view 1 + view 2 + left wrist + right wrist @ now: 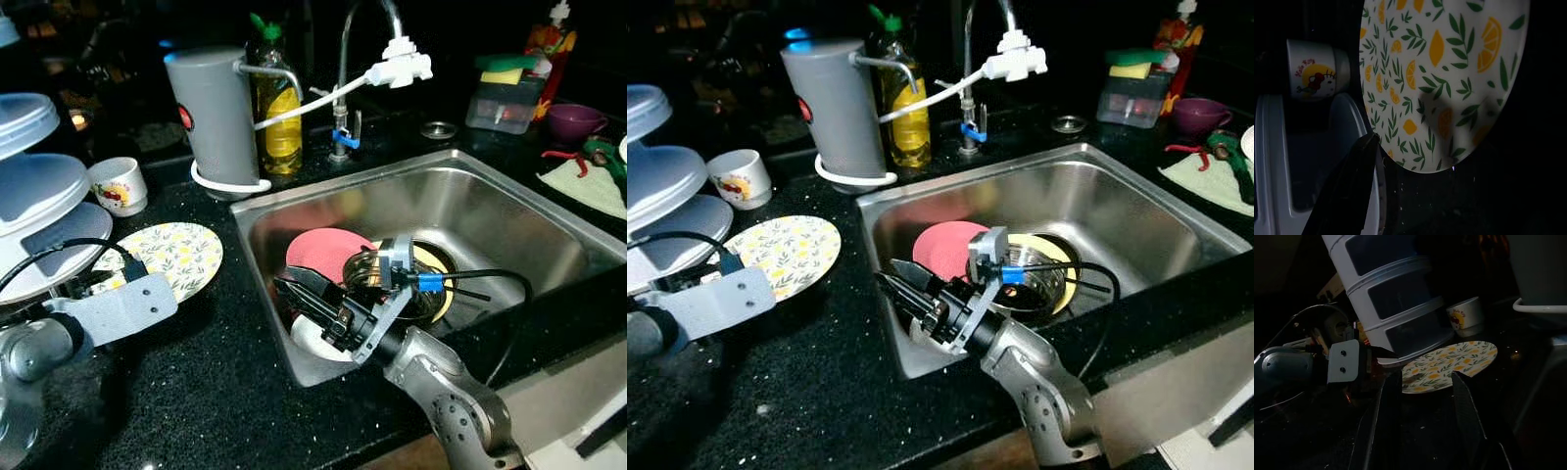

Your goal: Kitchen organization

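Black speckled stone counter (225, 392), nearest. Right gripper (294, 294), fingers apart and empty, hangs over steel sink's (549, 220) left wall. Left gripper (122, 269), fingers unclear, sits beside round lemon-print plate (181, 255). Likely fetching pink round plate (323, 250) in the sink next: reach down, clamp rim.

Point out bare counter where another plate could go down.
Bare black counter lies in front of the lemon-print plate, between the left gripper and the sink rim. Crowded: the back edge with cup, grey canister and oil bottle.
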### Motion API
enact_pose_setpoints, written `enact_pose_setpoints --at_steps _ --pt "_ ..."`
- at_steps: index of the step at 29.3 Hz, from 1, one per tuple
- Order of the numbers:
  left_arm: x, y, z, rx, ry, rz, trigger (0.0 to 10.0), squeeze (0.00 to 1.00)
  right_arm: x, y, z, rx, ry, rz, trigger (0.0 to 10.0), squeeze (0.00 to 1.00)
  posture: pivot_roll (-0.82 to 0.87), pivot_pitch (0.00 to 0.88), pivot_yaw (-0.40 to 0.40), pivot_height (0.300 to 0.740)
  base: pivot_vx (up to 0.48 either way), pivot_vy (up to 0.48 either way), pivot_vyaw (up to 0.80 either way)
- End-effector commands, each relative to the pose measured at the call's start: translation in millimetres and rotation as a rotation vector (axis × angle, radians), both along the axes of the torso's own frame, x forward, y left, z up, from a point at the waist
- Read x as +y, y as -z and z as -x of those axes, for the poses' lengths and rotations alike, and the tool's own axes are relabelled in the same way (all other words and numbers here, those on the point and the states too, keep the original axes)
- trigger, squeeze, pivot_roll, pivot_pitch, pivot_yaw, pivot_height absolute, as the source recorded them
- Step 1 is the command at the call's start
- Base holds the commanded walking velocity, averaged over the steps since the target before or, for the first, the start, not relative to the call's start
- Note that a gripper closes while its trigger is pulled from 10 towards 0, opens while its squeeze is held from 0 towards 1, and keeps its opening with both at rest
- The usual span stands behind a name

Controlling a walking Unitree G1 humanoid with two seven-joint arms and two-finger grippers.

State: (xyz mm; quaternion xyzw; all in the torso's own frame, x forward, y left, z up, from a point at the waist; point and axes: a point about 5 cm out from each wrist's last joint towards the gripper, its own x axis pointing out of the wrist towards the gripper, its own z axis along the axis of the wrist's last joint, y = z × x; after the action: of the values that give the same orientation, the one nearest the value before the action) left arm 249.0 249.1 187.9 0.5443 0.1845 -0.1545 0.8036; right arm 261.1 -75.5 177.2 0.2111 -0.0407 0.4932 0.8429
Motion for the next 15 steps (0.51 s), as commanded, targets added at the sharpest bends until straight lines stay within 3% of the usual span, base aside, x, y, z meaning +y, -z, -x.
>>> enact_pose_setpoints --at_steps 1,11,15 --pt "-5.4 24.3 2.0 0.108 0.003 0.04 10.0 0.0 0.6 2.0 -0.6 0.029 0.002 -0.016 10.0 0.0 0.04 0.0 -0.012 0.74 0.0 0.0 0.0" --pt "-6.8 25.8 0.4 0.102 -0.01 0.054 10.0 0.0 0.4 2.4 -1.1 0.032 0.004 -0.015 10.0 0.0 0.04 0.0 -0.013 0.74 0.0 0.0 0.0" --pt "-6.8 25.0 -0.6 0.095 -0.011 0.049 10.0 0.0 0.5 2.4 -1.5 0.033 0.006 -0.015 10.0 0.0 0.03 0.0 -0.012 0.74 -0.3 0.0 0.0"
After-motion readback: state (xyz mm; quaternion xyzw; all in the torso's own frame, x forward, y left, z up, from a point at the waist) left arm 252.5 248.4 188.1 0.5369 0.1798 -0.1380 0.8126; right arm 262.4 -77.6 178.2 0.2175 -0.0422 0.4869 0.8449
